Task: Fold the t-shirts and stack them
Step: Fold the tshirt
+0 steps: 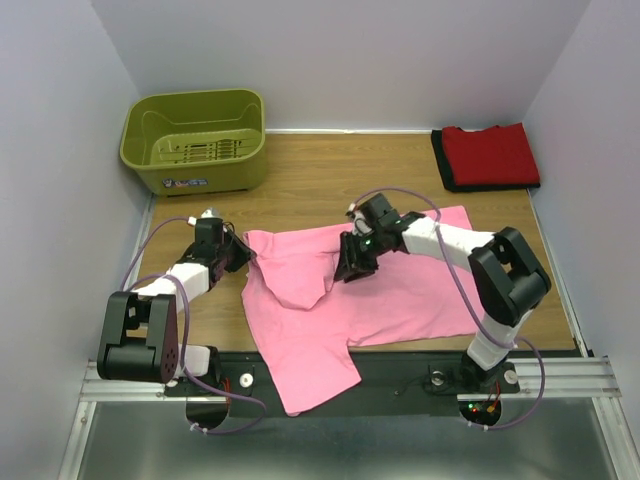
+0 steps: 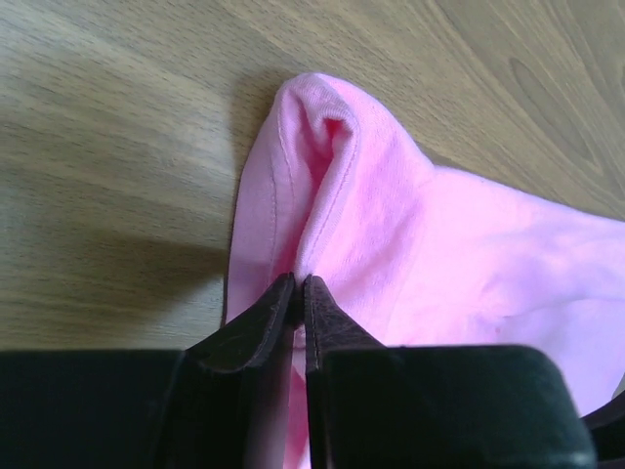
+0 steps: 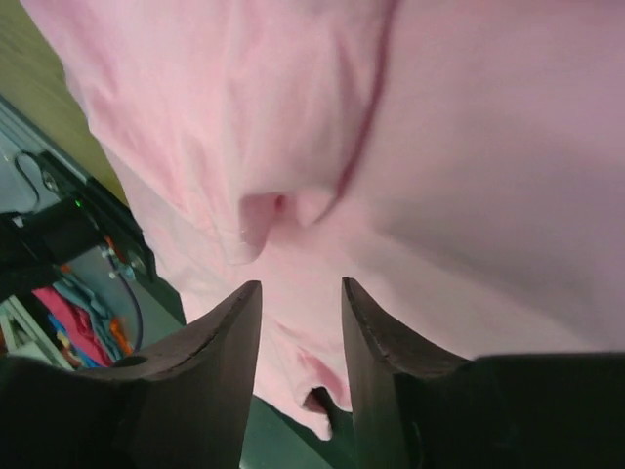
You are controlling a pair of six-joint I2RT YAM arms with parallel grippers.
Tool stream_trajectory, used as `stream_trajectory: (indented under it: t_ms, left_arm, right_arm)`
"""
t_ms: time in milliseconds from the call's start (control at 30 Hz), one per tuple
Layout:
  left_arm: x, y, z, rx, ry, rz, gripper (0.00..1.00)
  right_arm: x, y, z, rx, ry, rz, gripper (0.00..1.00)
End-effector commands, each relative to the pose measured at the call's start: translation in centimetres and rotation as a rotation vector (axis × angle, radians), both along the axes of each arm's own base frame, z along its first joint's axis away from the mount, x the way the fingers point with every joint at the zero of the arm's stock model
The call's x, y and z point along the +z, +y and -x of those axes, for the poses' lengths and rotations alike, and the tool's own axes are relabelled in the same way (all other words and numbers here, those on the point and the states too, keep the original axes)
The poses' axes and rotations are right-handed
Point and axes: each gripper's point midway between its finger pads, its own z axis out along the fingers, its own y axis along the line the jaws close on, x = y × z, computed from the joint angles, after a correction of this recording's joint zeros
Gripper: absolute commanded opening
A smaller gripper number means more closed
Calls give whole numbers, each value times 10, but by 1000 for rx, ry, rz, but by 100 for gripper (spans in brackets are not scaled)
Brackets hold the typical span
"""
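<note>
Pink shirt (image 1: pixel 410 290) is pinched at its 9 o'clock edge by the left tool (image 2: pixel 298 283), which is clenched on a raised fold. The right tool (image 3: pixel 301 293) hovers over mid-cloth, released and holding nothing. The shirt lies rumpled mid-tabletop (image 1: pixel 300 180), long axis roughly 9 to 3, one flap trailing toward 6 over the near edge; collar end unclear. A red shirt (image 1: pixel 490 155) sits folded at 1 o'clock. I judge the pink one barely begun: folding and stacking remain.
</note>
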Motion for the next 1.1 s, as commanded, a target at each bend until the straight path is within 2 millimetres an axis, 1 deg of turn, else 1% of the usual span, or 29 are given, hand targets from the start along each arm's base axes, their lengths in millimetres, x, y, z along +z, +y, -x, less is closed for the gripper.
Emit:
stream_trajectory:
  t_ms: [0,33,67,100,133,167,200,233,267,300,333,367,400,433,467,500,533,600,633,667,867,1067]
  left_arm:
    - [17,4,-13,20,-60,-6,26]
    - [17,3,-12,17,-59,-7,30]
    - [18,4,-13,16,-60,-10,37]
    - [21,4,-14,14,-68,-11,40]
    - [22,4,-15,12,-74,-18,50]
    - [24,4,-16,9,-78,-21,55]
    - [28,6,-20,14,-90,-30,57]
    - [28,7,-21,17,-88,-39,61]
    - [28,9,-22,17,-87,-51,64]
    - [27,10,-25,19,-82,-58,64]
    - [31,10,-29,20,-91,-61,64]
    - [31,10,-31,18,-92,-63,64]
    - [27,10,-33,16,-79,-67,64]
    - [30,10,-37,9,-85,-70,64]
    - [31,9,-40,1,-86,-73,63]
    - [30,8,-44,-10,-79,-79,63]
    - [29,9,-46,-9,-76,-86,61]
    - [27,9,-49,-18,-69,-94,58]
    - [30,9,-53,-24,-77,-100,56]
    - [30,8,-55,-28,-74,-98,54]
    - [27,9,-63,-33,-52,-114,47]
    - [25,12,-68,-32,-36,-135,40]
  right_arm:
    - [43,-62,-77,-195,-227,40,46]
    - [49,-78,-92,-241,-271,63,50]
    - [58,-95,-107,-288,-325,92,50]
    - [61,-131,-133,-384,-384,168,52]
    - [62,-150,-144,-431,-404,198,52]
    - [59,-173,-156,-487,-426,258,52]
    - [58,-205,-169,-564,-431,304,52]
    - [55,-222,-175,-604,-436,343,52]
    - [52,-243,-183,-648,-457,408,52]
    - [48,-265,-189,-696,-450,439,52]
    - [43,-275,-194,-715,-441,453,52]
    - [41,-284,-200,-738,-447,455,52]
    - [40,-293,-204,-764,-446,461,52]
    - [38,-305,-212,-795,-450,463,52]
    - [36,-310,-215,-808,-450,464,52]
    - [30,-316,-218,-818,-441,470,52]
    - [34,-316,-222,-826,-455,463,52]
    - [32,-319,-232,-832,-465,461,52]
    - [26,-324,-235,-842,-461,486,52]
    - [26,-326,-238,-849,-463,493,52]
    - [9,-337,-244,-864,-443,514,52]
    - [-11,-345,-244,-869,-409,531,52]
